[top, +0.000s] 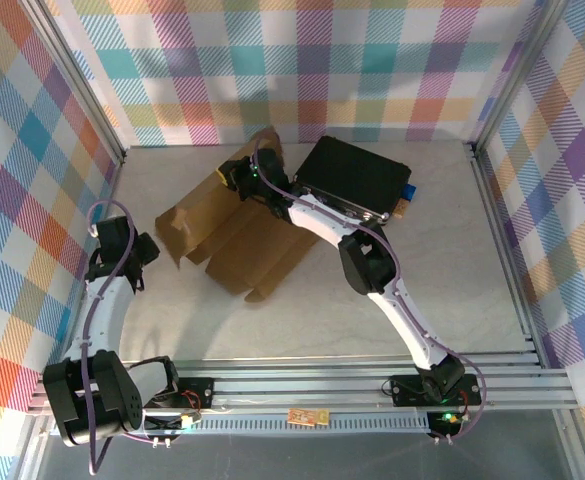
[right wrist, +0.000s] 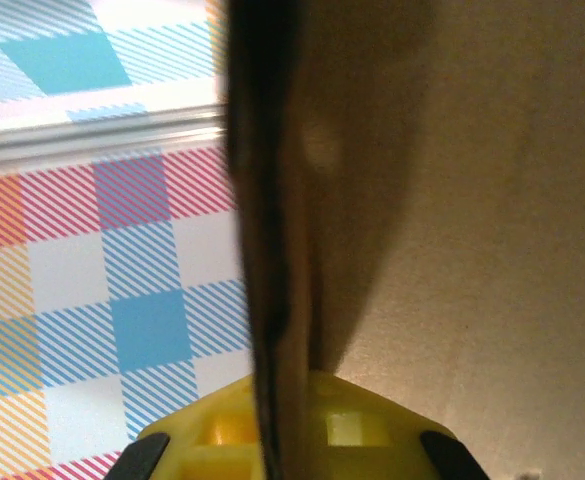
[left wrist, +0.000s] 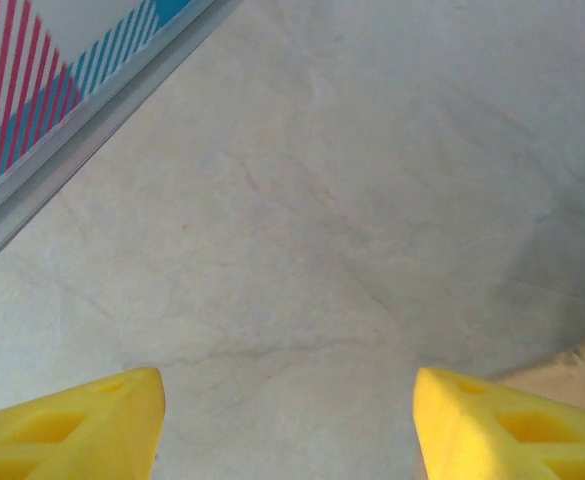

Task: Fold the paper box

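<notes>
The paper box (top: 244, 243) is a flat brown die-cut cardboard sheet lying mid-table, with one flap (top: 265, 146) raised at its far end. My right gripper (top: 234, 178) reaches over the sheet to that far end. In the right wrist view its yellow fingers (right wrist: 342, 430) are shut on the flap's edge (right wrist: 277, 290), with the cardboard face (right wrist: 472, 250) to the right. My left gripper (top: 148, 250) hovers just left of the sheet. Its yellow fingers (left wrist: 72, 430) stand wide apart over bare table, and the left gripper (left wrist: 287, 425) is open and holds nothing. A cardboard corner (left wrist: 582, 365) shows at the lower right.
A black hard case (top: 357, 175) lies at the back right, touching the sheet's far side. Plaid walls with an aluminium rail (left wrist: 82, 150) close in the table on the left, back and right. Bare table (top: 452, 260) lies to the right of the sheet.
</notes>
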`<state>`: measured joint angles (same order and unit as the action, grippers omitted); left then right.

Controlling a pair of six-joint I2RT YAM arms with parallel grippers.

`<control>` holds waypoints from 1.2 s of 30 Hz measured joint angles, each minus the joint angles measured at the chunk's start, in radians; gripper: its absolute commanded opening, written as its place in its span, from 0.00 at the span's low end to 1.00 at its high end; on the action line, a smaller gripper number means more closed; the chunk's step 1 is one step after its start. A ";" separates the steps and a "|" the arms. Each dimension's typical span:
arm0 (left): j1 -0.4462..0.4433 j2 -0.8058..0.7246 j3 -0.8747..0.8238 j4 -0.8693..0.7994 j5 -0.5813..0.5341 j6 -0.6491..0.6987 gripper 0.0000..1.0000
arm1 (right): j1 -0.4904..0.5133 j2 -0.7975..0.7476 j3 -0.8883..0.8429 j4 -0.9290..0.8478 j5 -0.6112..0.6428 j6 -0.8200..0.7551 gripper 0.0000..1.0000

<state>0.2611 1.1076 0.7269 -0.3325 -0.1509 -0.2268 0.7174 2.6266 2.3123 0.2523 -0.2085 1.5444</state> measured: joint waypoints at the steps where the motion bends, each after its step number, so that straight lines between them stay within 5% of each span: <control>1: 0.005 0.000 0.000 -0.009 0.000 -0.005 0.66 | -0.001 0.013 0.016 -0.003 -0.012 -0.005 0.00; 8: 0.069 0.004 -0.002 -0.013 0.101 -0.031 0.60 | -0.025 0.032 0.047 -0.019 -0.078 -0.016 0.00; 21: 0.060 0.112 -0.003 0.106 0.397 0.064 0.53 | -0.071 0.032 0.045 0.020 -0.184 -0.001 0.00; 36: -0.042 0.101 0.008 0.068 0.329 0.059 0.51 | -0.066 0.022 -0.085 0.185 -0.243 -0.074 0.00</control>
<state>0.2195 1.2087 0.7353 -0.2649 0.1783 -0.1680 0.6518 2.6484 2.2276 0.4374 -0.4515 1.4704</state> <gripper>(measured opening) 0.512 0.047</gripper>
